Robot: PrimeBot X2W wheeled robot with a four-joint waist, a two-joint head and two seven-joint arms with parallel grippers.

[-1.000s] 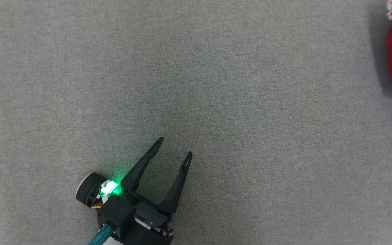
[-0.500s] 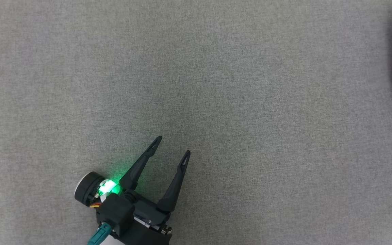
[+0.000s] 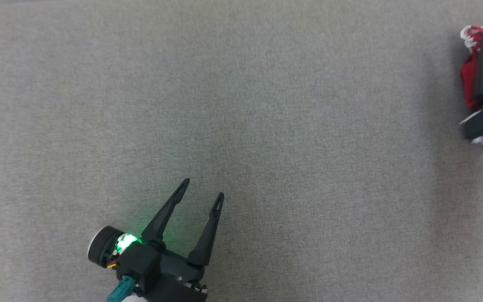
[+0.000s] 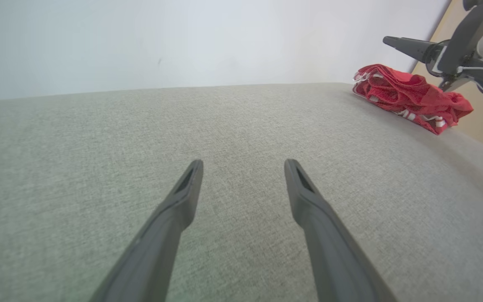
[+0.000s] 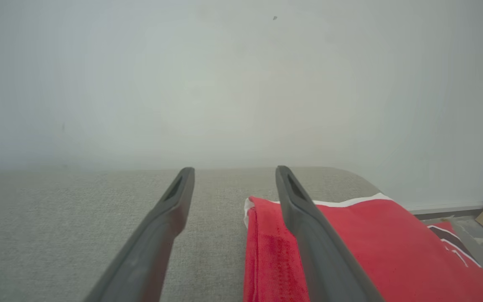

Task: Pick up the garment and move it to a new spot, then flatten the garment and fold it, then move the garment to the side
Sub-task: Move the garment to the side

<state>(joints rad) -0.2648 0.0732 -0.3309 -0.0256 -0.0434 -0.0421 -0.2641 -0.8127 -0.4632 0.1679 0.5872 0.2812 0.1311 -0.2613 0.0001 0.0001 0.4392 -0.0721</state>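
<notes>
Grey fabric surface (image 3: 241,126), pale wall (image 5: 241,84) behind. Garment (image 4: 409,94) lies folded, somewhat rumpled, at far right edge, well apart from left gripper (image 3: 203,188). Both sets of jaws spread, holding nothing. Right gripper (image 5: 234,169) has 1 finger over red cloth, other over bare fabric; contact unclear.

Your risk: withdraw right arm low and finger snags top layer, undoing fold or dragging garment off edge.

Versus 1 s ago: head camera shifted; right gripper now crosses garment, which lay unobstructed then.
</notes>
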